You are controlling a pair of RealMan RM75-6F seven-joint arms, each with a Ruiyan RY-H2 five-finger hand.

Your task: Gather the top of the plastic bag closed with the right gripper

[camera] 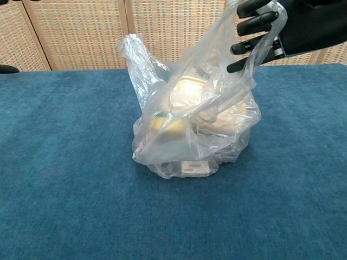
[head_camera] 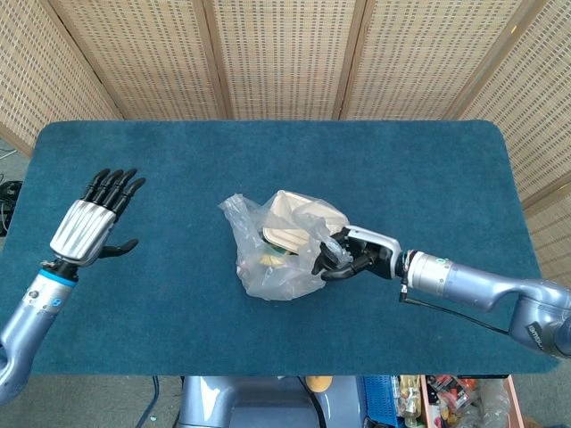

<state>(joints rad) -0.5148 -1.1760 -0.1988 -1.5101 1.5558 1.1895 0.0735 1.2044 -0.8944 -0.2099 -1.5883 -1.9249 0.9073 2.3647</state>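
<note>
A clear plastic bag (head_camera: pixel 277 254) (camera: pixel 192 130) stands at the middle of the blue table, holding a white food box, something yellow and a small packet. My right hand (head_camera: pixel 350 257) (camera: pixel 276 27) holds one handle of the bag above its right side, pulling the film up and to the right. The other handle (camera: pixel 135 59) stands free at the bag's left. The bag's mouth gapes and the white box (head_camera: pixel 290 218) shows inside. My left hand (head_camera: pixel 94 218) hovers open over the table's left part, far from the bag.
The blue cloth-covered table (head_camera: pixel 161 160) runs to the wicker screens (head_camera: pixel 285 53) at the back. Crates with clutter (head_camera: pixel 446 397) sit on the floor below the table's near edge.
</note>
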